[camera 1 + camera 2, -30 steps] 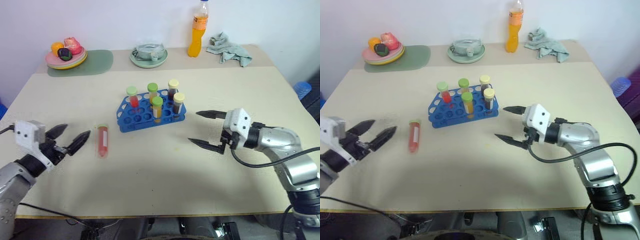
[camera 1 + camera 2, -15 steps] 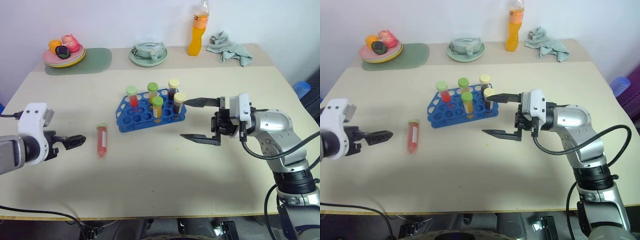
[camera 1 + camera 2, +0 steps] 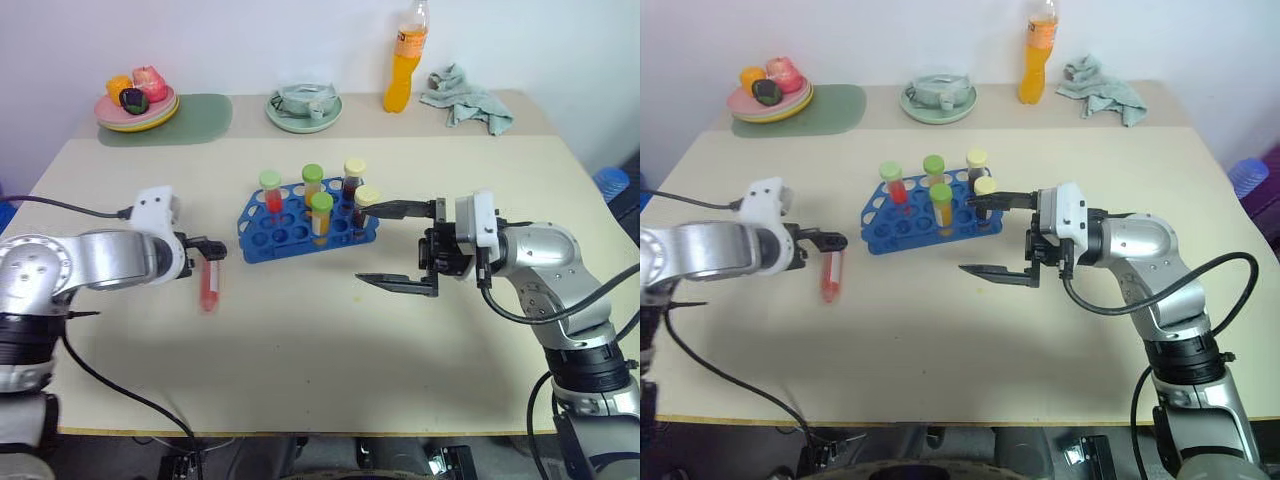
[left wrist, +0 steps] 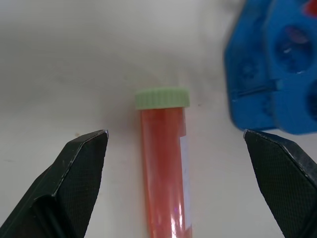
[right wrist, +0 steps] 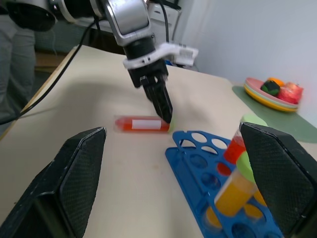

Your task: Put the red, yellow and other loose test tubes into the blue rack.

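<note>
Left gripper (image 4: 174, 136) is angled down over the table (image 3: 300, 340) with its two black fingers (image 4: 79, 163) spread wide, one on each side of the cap end of the red test tube (image 4: 166, 173), gripping nothing. That tube lies flat on the beige top, its light-green cap (image 4: 162, 98) toward the blue rack (image 3: 290, 228), which stands just beside it near the table's middle. Five capped tubes stand upright in the rack: a red one (image 3: 270, 195), two yellow ones, two dark brown ones. Over on the other side, the right gripper (image 3: 395, 245) hangs level, pointing at the rack's end, fingers wide apart and empty, the upper one just by the nearest brown tube (image 3: 364, 205). Along the far edge: an orange drink bottle (image 3: 403, 60), a crumpled cloth (image 3: 465, 95), a green plate (image 3: 304, 105), and a plate of toy fruit (image 3: 137, 100).
</note>
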